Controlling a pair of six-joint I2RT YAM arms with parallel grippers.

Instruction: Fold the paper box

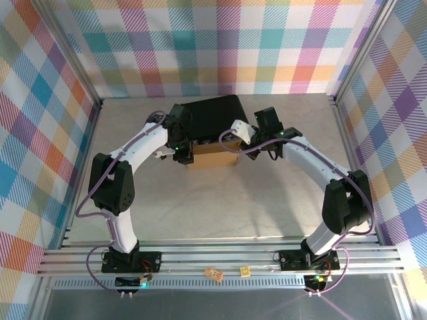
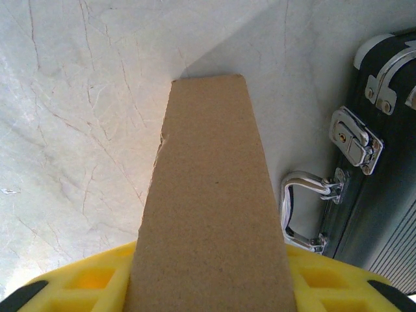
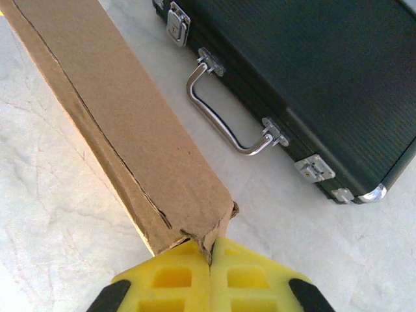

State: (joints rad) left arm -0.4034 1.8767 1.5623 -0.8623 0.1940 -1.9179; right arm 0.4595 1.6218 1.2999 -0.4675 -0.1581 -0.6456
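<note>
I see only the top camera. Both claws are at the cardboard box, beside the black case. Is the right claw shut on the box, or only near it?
Observer: Shut. In the right wrist view the right claw pinches a crumpled corner of the paper box, and its yellow pads meet.
Operator: And the left claw?
Observer: In the left wrist view a cardboard flap covers its gap. I cannot tell if it grips.
Operator: Does the box touch the black case?
Observer: No. Bare table lies between them, and the case turns its metal handle toward the box.
</note>
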